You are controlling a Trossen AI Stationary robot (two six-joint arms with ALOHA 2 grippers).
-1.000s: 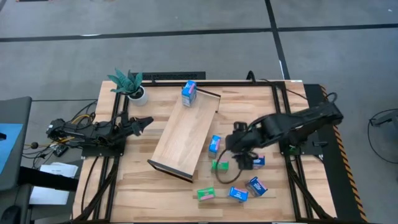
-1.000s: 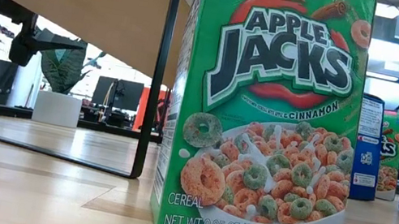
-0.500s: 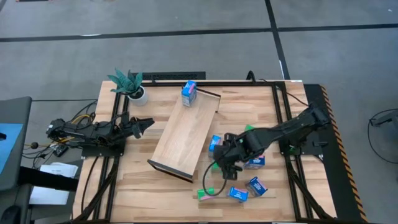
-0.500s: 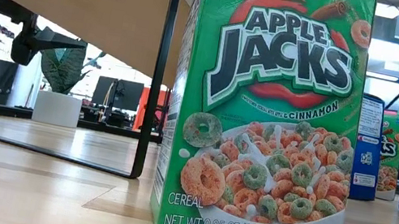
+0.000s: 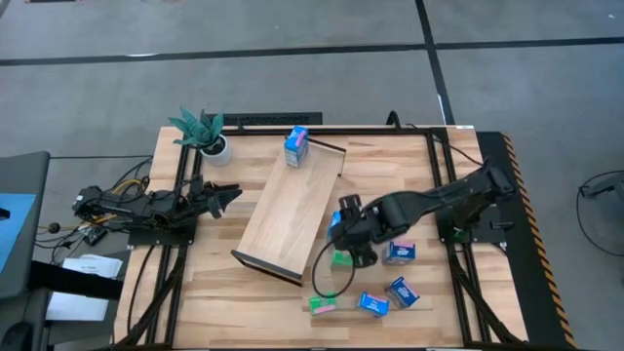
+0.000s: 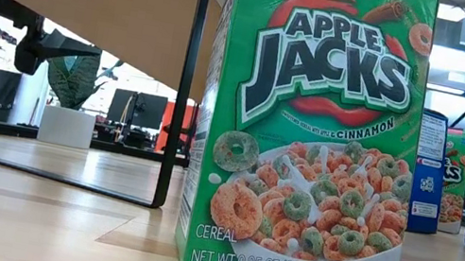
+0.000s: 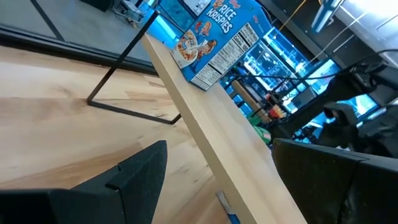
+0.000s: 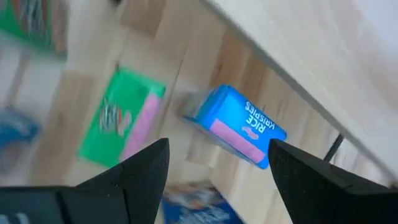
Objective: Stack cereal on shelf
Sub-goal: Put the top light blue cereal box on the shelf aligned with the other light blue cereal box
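The shelf (image 5: 291,210) lies aslant on the table's middle, resting on its dark end pieces, with one blue cereal carton (image 5: 297,144) standing on its far end. My right gripper (image 5: 343,237) hovers open just right of the shelf. It is above a blue Rice Krispies carton (image 8: 239,127) and a green carton (image 8: 121,118), both standing on the table, and touches neither. More cartons are nearer: green (image 5: 323,305), blue (image 5: 402,291) and blue (image 5: 400,252). My left gripper (image 5: 230,195) waits open at the table's left, pointing level at the shelf (image 7: 211,130).
A potted plant (image 5: 205,136) stands at the far left corner. A black cable (image 5: 327,278) hangs in a loop from my right arm over the near cartons. In the low view a green Apple Jacks carton (image 6: 308,134) stands close in front, the shelf (image 6: 102,2) behind it.
My right gripper has gone toward the table's left, toward the shelf's right side. It has sunk a little and rolled about its wrist, and now stands over the blue and green cartons beside the shelf. It stays open. No carton has moved.
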